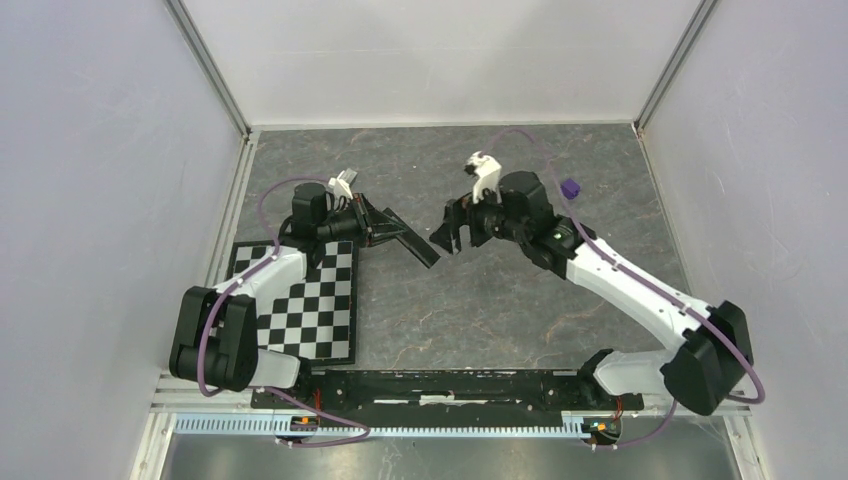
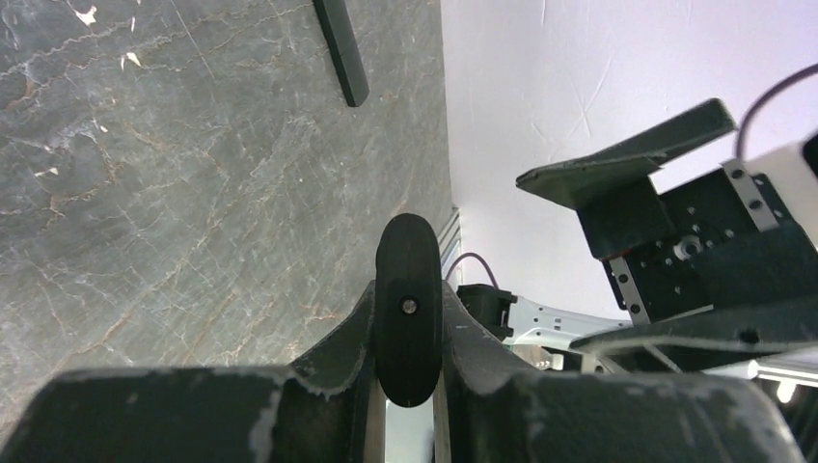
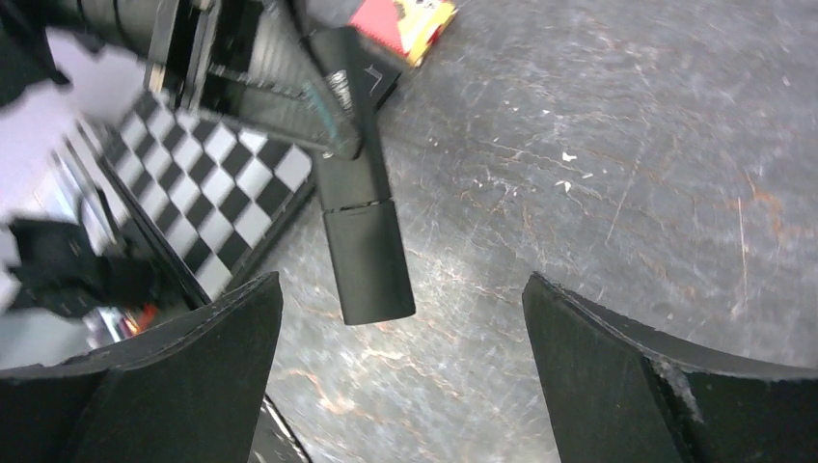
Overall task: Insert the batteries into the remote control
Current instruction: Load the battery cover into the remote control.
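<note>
My left gripper (image 1: 383, 229) is shut on a slim black remote control (image 1: 418, 246) and holds it above the grey table, its free end pointing towards the right arm. In the left wrist view the remote (image 2: 409, 309) shows end-on, pinched between both fingers (image 2: 338, 352). My right gripper (image 1: 455, 236) is open and empty, just right of the remote's free end. In the right wrist view the remote (image 3: 359, 241) lies ahead of the wide-open gripper (image 3: 400, 376), apart from it. No orange or blue battery is in view.
A second black bar (image 2: 340, 50) lies on the table further off. A chequered board (image 1: 312, 300) lies at the left. A red and yellow flat object (image 3: 403, 21) sits beyond the remote. A small purple object (image 1: 571, 188) lies at the back right.
</note>
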